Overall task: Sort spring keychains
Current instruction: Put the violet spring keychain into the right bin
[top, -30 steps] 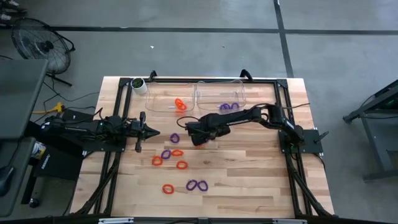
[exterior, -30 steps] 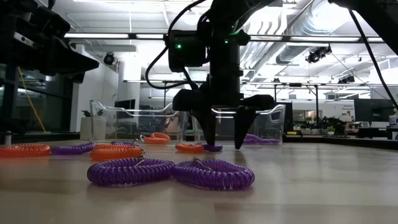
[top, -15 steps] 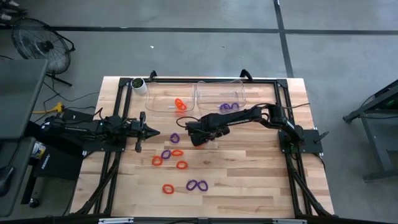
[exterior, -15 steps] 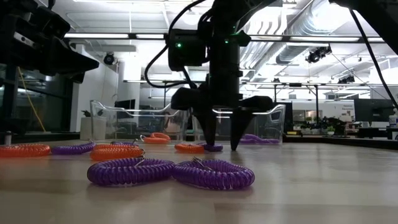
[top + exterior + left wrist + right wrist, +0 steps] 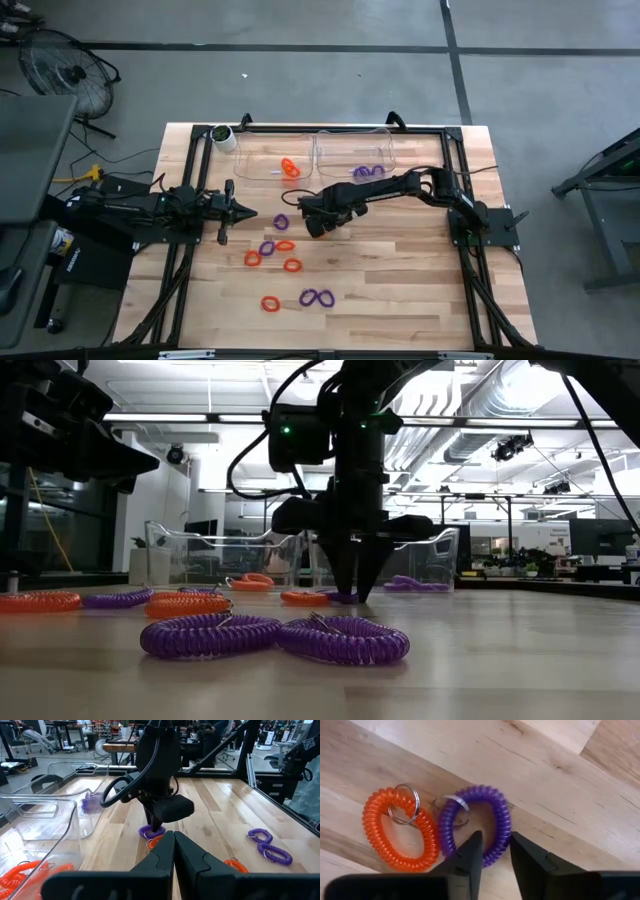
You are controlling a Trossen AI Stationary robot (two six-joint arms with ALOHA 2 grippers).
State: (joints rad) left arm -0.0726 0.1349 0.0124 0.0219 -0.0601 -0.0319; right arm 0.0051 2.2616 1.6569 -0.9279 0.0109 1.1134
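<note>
The right claw [image 5: 492, 851] is down on the surface [image 5: 555, 750], fingers nearly shut around the purple keychain's [image 5: 485, 822] coil between them; lifting to its bin looks next.

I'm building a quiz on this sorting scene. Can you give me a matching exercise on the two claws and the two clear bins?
Things:
1. left claw
2. right claw
3. clear bin on the left arm's side
4. clear bin on the right arm's side

States:
A. contains purple keychains
B. contains orange keychains
C. down over a single purple coil lying beside an orange coil
D. shut, holding nothing, over the table's left part

Pairs: 1-D, 2-C, 3-B, 4-A
</note>
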